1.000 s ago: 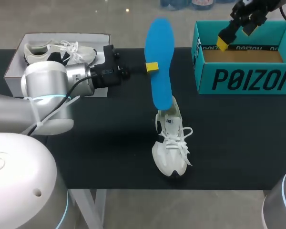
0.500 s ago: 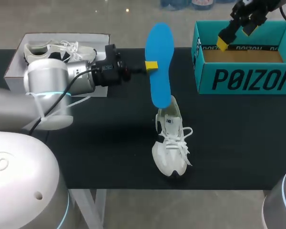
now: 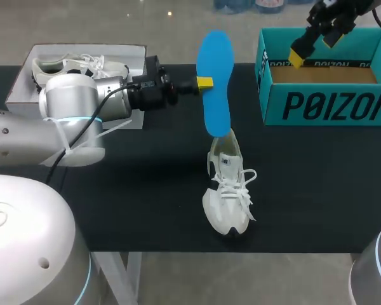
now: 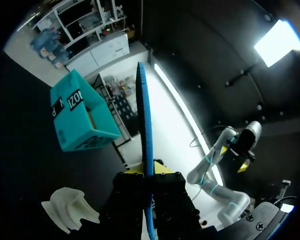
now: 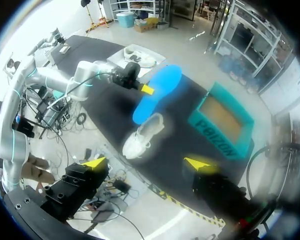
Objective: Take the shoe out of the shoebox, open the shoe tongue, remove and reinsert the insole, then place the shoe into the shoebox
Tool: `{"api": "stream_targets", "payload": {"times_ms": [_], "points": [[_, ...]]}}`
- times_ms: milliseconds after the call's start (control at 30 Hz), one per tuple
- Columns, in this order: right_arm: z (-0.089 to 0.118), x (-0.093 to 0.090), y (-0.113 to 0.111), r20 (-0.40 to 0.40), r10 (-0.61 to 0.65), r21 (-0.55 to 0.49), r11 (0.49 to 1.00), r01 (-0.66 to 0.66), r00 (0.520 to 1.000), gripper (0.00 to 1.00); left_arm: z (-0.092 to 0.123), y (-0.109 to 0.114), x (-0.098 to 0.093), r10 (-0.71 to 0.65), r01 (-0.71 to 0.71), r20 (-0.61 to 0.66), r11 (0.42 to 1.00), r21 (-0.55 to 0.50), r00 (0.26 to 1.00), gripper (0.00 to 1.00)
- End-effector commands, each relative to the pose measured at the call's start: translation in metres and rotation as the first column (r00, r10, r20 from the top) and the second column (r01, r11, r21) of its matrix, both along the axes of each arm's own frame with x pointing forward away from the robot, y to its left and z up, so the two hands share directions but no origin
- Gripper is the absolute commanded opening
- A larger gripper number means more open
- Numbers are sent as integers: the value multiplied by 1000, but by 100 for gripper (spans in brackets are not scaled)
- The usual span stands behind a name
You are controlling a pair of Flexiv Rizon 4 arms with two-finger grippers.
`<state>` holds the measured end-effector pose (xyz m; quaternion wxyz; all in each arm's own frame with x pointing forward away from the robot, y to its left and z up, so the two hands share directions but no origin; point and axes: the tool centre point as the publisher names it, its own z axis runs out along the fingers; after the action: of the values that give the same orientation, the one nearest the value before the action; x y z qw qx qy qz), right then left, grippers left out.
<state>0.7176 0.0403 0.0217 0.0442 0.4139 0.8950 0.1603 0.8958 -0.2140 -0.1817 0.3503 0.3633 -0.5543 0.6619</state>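
Left end effector [image 3: 204,82] pinches blue insole [image 3: 217,95] mid-length. Insole long axis 12–6 o'clock, lower end at white sneaker [image 3: 228,190] collar; sneaker toe toward 6. Right end effector [image 5: 146,163] spread.

Left pincer [image 3: 204,82] clamped tight, arm stretched level — right pincer [image 5: 146,163] gaping, held high.

Insole [image 3: 216,86]: blue, smooth and matt, seemingly of foam. Shoe [image 3: 228,190]: white cloth upper, matt, fitted with woven laces; shoebox [image 3: 324,105]: teal printed cardboard outside, plain brown board left bare inside. Table [image 3: 317,184] is covered in matt black, and the left arm [image 3: 70,105] is cased in a smooth, glossy silver-grey shell.
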Motion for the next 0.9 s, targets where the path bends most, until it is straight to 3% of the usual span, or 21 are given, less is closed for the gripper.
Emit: {"api": "stream_targets", "payload": {"times_ms": [33, 200, 467, 900], "points": [[1, 1, 1, -4, -1, -2, 1000, 1, 1000, 100, -1, -2, 1, -2, 2, 0, 1000, 2, 1000, 0], [1, 1, 1, -4, -1, -2, 1000, 1, 1000, 100, -1, -2, 1, -2, 2, 0, 1000, 2, 1000, 0], [24, -13, -12, -38, -133, -22, 991, 132, 990, 100, -1, -2, 1, -2, 2, 0, 1000, 2, 1000, 0], [31, -21, 15, -14, -107, 2, 994, 107, 994, 100, -1, -2, 1, -2, 2, 0, 1000, 2, 1000, 0]]}}
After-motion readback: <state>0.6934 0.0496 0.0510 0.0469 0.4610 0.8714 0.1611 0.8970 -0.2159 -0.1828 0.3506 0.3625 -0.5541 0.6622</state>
